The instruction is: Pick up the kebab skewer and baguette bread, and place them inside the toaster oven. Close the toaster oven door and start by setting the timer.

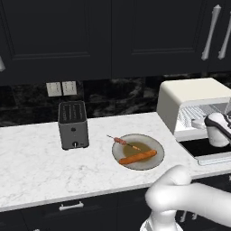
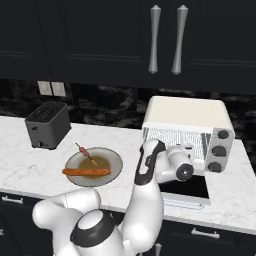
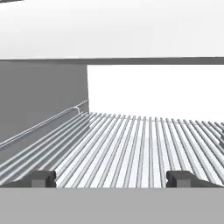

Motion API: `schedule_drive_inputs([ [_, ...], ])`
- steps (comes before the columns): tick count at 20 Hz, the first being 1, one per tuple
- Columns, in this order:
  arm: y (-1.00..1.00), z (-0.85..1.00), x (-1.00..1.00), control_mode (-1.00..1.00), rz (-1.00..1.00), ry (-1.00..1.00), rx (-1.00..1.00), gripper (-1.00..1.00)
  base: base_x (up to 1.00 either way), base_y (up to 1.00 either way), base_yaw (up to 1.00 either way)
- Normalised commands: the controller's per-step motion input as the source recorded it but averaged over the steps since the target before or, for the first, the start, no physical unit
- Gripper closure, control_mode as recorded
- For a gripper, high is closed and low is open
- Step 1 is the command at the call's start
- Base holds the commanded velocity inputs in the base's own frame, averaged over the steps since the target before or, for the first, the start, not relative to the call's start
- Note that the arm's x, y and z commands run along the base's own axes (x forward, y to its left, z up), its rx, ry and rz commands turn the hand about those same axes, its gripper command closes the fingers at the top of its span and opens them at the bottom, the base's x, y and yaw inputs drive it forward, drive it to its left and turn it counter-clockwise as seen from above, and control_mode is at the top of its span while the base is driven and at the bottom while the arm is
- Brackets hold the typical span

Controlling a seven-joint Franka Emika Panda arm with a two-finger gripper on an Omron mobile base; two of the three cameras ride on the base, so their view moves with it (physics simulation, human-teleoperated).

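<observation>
1. We see the cream-white boxy toaster oven (image 2: 187, 120) standing at the right end of the white marbled table (image 1: 36, 167), with its dark glass toaster oven door (image 2: 192, 192) folded down flat towards us, so the mouth is free for loading.
2. Our two-finger gripper (image 3: 111, 178) points straight into that mouth; its dark fingertips (image 3: 42, 178) stand wide apart with nothing between them, just above the front of the silver wire rack (image 3: 144, 144).
3. We judge that this pose lines the hand up with the cavity, since the rack is bare and no food is carried.
4. The thin kebab skewer with reddish-brown meat chunks (image 1: 124, 142) lies on the round grey-rimmed plate (image 1: 155, 159), at about 11 o'clock from the plate's centre.
5. The smooth orange-brown baguette bread (image 1: 138, 157) lies on the same plate at about 6 o'clock, just beside the skewer and apart from it as far as we can tell.
6. The plate sits at 9 o'clock from the oven, near enough for a short carry; both foods lie flat and uncovered, which suits a grasp from above.
7. The small dark-grey slot toaster (image 1: 72, 125) stands farther off at 9 o'clock, out of the way.
8. Neither food is in the oven yet, so we judge that the picking, the closing and the timer remain.
</observation>
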Motion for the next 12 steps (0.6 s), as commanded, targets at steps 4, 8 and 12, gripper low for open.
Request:
schedule_drive_inputs([
  [4,-0.29,-0.56,-1.00,-1.00,0.00,0.15,-0.05,-1.00,0.00,0.00,0.00],
  [8,-0.32,-0.44,-1.00,-1.00,0.00,0.26,-0.09,-1.00,0.00,0.00,0.00],
  [12,-0.39,-0.39,-0.96,-1.00,0.00,0.30,-0.12,-1.00,0.00,0.00,0.00],
])
